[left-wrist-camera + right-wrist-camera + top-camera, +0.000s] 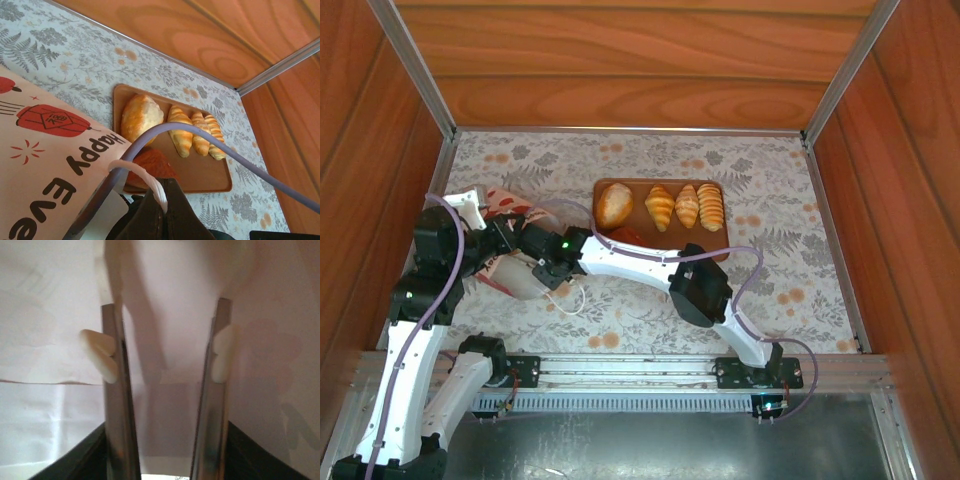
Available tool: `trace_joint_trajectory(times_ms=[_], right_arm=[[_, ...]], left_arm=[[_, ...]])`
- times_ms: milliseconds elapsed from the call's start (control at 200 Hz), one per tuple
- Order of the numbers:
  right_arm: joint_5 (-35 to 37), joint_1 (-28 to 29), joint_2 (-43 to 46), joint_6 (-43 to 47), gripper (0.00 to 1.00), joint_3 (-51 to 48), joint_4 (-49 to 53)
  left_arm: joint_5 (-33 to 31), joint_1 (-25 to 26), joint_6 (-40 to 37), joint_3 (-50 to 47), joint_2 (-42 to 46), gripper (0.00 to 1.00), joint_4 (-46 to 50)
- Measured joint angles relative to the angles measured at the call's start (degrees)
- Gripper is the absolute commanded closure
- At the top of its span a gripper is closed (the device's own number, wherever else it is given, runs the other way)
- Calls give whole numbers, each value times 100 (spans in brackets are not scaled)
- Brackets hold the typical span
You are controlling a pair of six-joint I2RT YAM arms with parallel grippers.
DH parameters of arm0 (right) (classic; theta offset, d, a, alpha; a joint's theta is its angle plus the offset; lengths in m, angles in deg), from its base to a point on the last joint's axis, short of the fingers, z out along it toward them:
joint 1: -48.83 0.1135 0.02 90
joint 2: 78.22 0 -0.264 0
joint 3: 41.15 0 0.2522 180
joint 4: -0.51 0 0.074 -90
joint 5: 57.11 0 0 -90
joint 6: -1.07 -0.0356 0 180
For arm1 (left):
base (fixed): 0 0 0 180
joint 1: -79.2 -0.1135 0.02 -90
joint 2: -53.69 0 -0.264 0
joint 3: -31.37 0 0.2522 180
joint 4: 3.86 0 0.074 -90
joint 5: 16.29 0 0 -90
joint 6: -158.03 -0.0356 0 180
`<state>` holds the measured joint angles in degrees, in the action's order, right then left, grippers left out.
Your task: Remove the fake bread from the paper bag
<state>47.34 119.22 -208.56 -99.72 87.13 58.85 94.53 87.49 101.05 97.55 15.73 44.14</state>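
Floral counter [780, 270]: left tool [165, 200], pressed together, sits at the paper bag [45, 165] mouth; right tool [167, 315], spread and empty inside it, should probably reach deeper before closing.

Left arm [412, 300] rises from the near edge, elbow bent, wrist turned rightward; left gripper [498, 238] closed. Right arm [700, 290] reaches leftward across the table (elbow raised mid-span); right gripper [167, 310] with metal fingers [114, 390] parted, gap empty.
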Motion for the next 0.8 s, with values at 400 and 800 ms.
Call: trace_joint_trajectory(times_ms=[400,800], right_arm=[[-175,2,568,-28,58,-546,20],[-588,2,1823,-24,55,-1687,247]], left_arm=[[-105,2,17,-232,-13,100,28],[-166,2,33,-280,-138,100,52]])
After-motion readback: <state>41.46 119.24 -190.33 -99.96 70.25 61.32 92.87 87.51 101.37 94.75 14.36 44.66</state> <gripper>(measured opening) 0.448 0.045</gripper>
